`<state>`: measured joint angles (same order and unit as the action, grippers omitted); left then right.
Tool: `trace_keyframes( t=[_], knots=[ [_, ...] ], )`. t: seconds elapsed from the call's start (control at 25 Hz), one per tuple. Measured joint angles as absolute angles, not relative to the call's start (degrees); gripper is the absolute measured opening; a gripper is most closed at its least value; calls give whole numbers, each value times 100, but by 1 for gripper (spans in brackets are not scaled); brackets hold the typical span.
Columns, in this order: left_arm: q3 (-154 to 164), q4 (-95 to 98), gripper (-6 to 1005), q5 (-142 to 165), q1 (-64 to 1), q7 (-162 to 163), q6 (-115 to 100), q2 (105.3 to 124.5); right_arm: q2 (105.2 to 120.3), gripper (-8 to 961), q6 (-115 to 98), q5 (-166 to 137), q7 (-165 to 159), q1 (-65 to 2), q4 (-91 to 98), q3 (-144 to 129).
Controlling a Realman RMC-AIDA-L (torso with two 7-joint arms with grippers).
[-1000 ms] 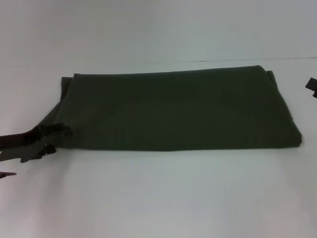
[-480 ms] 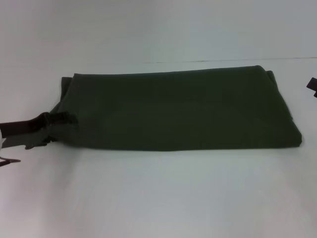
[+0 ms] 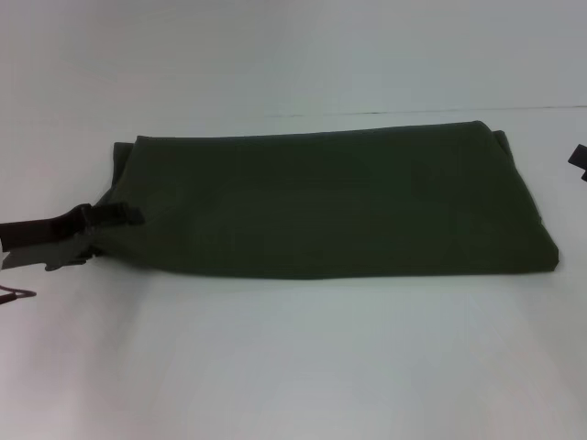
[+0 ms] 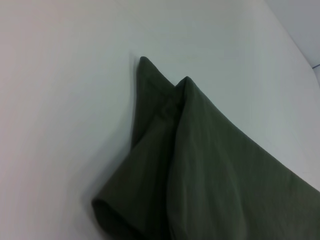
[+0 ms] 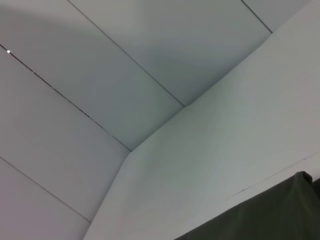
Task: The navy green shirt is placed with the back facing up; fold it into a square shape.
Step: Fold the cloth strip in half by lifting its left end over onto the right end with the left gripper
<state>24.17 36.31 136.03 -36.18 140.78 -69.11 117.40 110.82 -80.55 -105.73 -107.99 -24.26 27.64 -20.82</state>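
Note:
The navy green shirt [image 3: 330,202] lies on the white table as a long dark olive rectangle, plain side up, running left to right. My left gripper [image 3: 94,235] is at the shirt's left end near its front corner, still open. In the left wrist view the shirt [image 4: 210,170] rises toward the camera in layered folds with two pointed corners farther off. Only a small dark part of my right gripper [image 3: 577,158] shows at the right border, just beyond the shirt's right end and apart from it. The right wrist view catches one corner of the shirt [image 5: 270,212].
The white table [image 3: 293,367] spreads wide in front of the shirt and behind it. A thin seam line [image 3: 413,113] runs across the table behind the shirt. A thin dark cable [image 3: 16,294] shows at the left edge.
My left gripper has moved farther from the table's front edge along the shirt's left end and stayed open. The shirt's body and the right arm have stayed put.

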Motion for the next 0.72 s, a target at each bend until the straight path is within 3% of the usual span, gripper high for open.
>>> trace_keyframes(
  t=[0.36,0.6,0.72],
  knots=[
    [2362,3624,826,13603,-3518,13739,-6859,11761,11082,698,-8048,-10572,-10793,-2426,2784,-2082],
    [2362,3645,670,13605,-3473,13663,-6788,11775,11088,685,-8050,-10573,-10777,-2426,2785,-2083],
    [2379,3647,526,13605,-3472,13659,-6742,11777,11095,666,-8051,-10573,-10771,-2426,2785,-2083]
  ],
)
